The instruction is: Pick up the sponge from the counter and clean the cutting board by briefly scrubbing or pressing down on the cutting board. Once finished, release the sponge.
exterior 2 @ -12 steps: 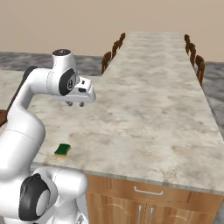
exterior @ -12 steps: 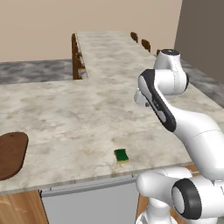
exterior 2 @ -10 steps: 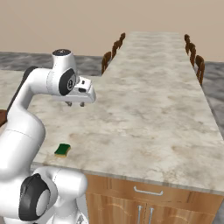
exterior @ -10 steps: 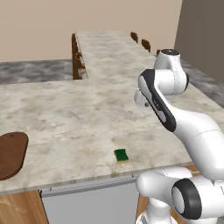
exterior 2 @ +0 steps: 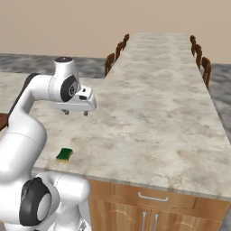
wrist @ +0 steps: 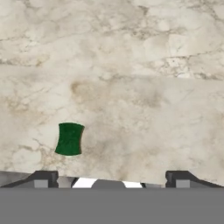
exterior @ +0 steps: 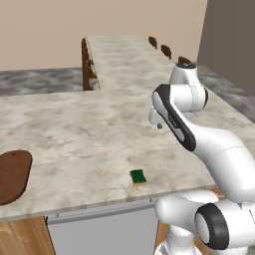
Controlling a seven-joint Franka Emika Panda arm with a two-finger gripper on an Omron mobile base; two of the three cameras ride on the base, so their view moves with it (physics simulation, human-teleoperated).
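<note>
The sponge (exterior: 138, 177) lies green side up on the counter (exterior: 74, 124), close to its front edge. The right base view shows the sponge (exterior 2: 64, 154) just beyond my arm's base. The cutting board (exterior: 12, 174), dark brown and rounded, rests flat at the far left, cut off by the picture's edge. My gripper (exterior 2: 76, 112) hangs open above the counter (exterior 2: 149, 113), well behind the sponge and apart from it. In the hand view the sponge (wrist: 69, 139) sits lower left of centre, above the left one of my fingertips (wrist: 41, 178), and nothing is between the jaws.
Dark wooden chairs (exterior: 88, 64) line the long counter arm running away from me, with more chairs (exterior 2: 200, 58) on its other side. Below the front edge are a grey appliance panel (exterior: 99, 229) and wood cabinet drawers (exterior 2: 149, 198).
</note>
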